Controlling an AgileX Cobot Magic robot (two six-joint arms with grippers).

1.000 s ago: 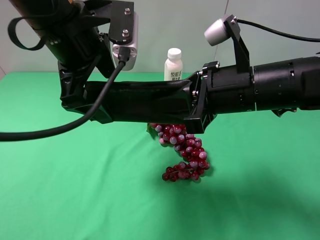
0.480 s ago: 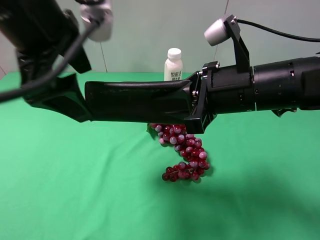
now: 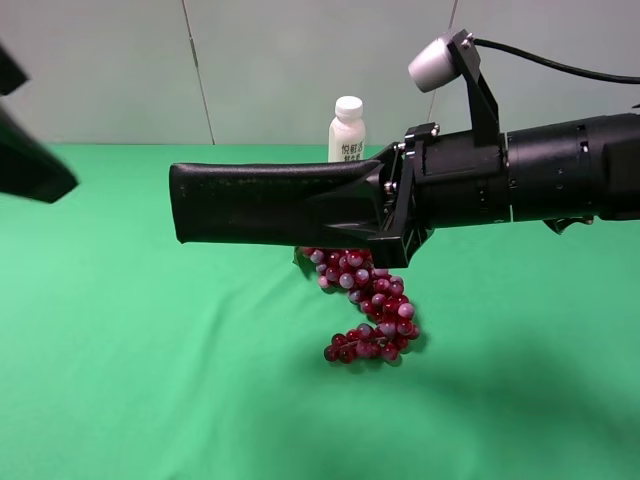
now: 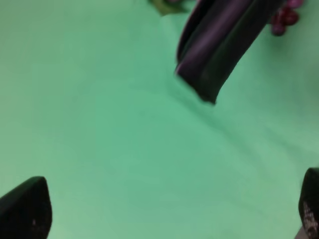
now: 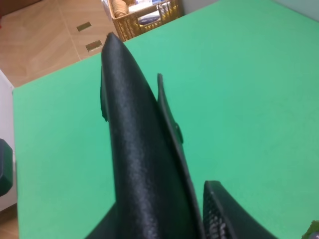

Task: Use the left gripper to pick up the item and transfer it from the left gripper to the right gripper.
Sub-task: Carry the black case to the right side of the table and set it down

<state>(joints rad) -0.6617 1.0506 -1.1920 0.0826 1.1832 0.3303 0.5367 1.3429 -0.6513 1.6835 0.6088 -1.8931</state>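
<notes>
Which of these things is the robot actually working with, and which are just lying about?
In the job:
- black case, gripped by the right hand
- left hand, open and clear of the case

Just lying about:
- bunch of grapes
- white bottle
- wicker basket on the floor

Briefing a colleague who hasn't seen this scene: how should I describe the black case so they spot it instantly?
Over the green table, follow the ribbed black arm to the right gripper. The black case juts level from its jaws above the grapes. It is long, flat and matte, unlike the white bottle behind.
</notes>
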